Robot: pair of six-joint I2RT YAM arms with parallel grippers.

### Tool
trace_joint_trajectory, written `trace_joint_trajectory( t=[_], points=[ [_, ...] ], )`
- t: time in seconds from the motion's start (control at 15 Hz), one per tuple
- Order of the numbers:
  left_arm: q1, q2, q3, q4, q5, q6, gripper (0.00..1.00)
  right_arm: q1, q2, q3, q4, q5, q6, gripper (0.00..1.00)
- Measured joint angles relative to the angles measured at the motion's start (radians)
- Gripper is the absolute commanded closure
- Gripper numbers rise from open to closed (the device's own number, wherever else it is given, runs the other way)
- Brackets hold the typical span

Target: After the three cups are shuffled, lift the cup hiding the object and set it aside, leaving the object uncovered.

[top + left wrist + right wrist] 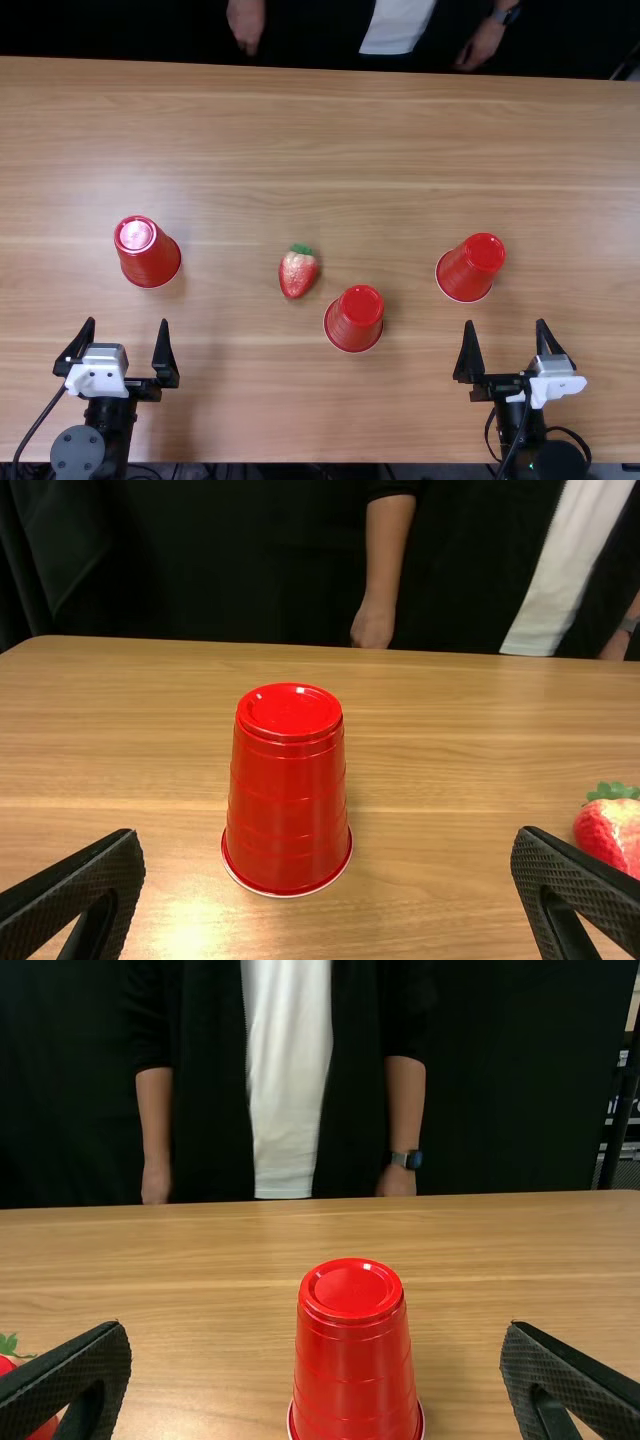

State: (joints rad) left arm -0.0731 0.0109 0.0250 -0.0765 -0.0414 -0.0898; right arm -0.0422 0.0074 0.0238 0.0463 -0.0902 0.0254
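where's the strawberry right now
In the top view the strawberry lies uncovered on the table near its middle, just left of the middle cup without touching it, and well right of the left cup.

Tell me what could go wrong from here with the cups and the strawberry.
The red strawberry with green leaves lies close beside the middle upside-down red plastic cup; a reaching arm might knock it away. The left cup and right cup look the same, so after a shuffle the wrong one could be lifted.
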Motion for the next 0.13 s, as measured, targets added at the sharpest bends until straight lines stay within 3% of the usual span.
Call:
trace_joint_trajectory(
  t=[0.13],
  points=[
    [0.0,0.0,0.0,0.0,0.0,0.0,0.0,0.0,0.0,0.0,0.0,0.0,0.0,0.0]
  ],
)
